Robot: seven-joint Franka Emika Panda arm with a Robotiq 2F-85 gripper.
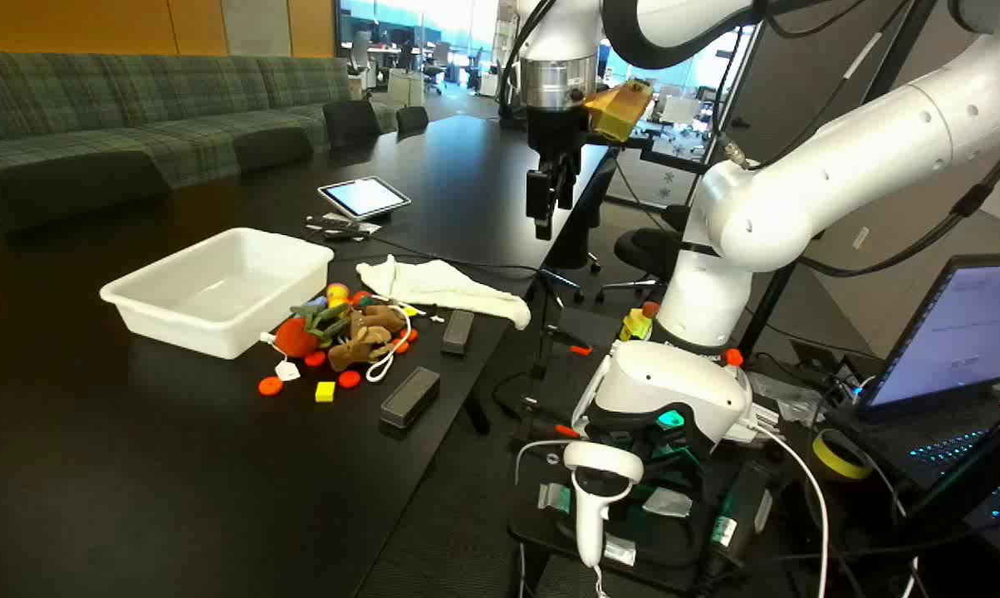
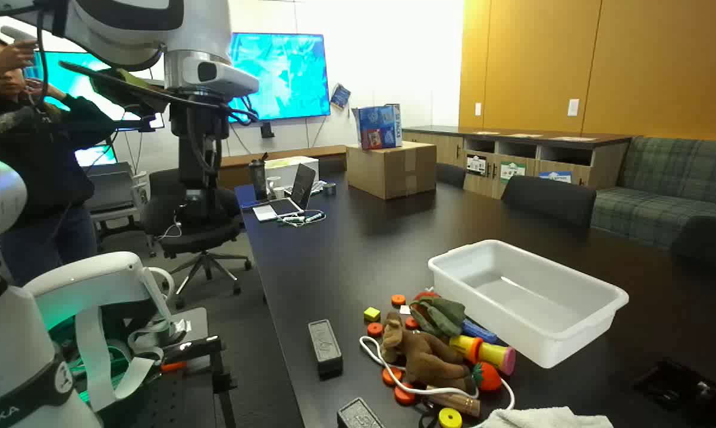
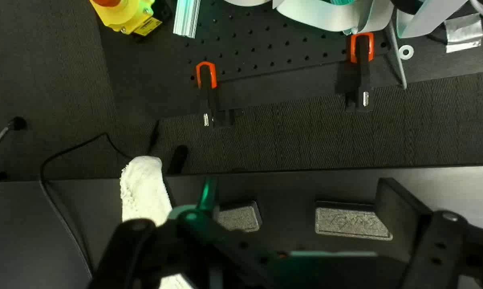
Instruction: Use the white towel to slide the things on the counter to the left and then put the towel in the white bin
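White towel (image 1: 438,286) is lying robot-side of the white bin (image 1: 176,322), one end overhanging the counter (image 1: 176,473). Higher than the bin, the Robotiq gripper (image 1: 553,216) is hanging, jaws parted, gripping nothing. Farther in, a brown plush toy (image 2: 426,356) and orange discs (image 2: 398,299) are lying near the bin. Grasping is probably pending; the next move is calling for descending and pinching.

In an exterior view, background glass (image 1: 458,21) was washed out, tabletop (image 1: 151,465) near-black up front, sheened farther off; in an exterior view, wall screen (image 2: 283,77) glowed cyan; in the wrist view, floor (image 3: 285,136) lay dim, glare paled the tabletop at right, jaws partly blurred
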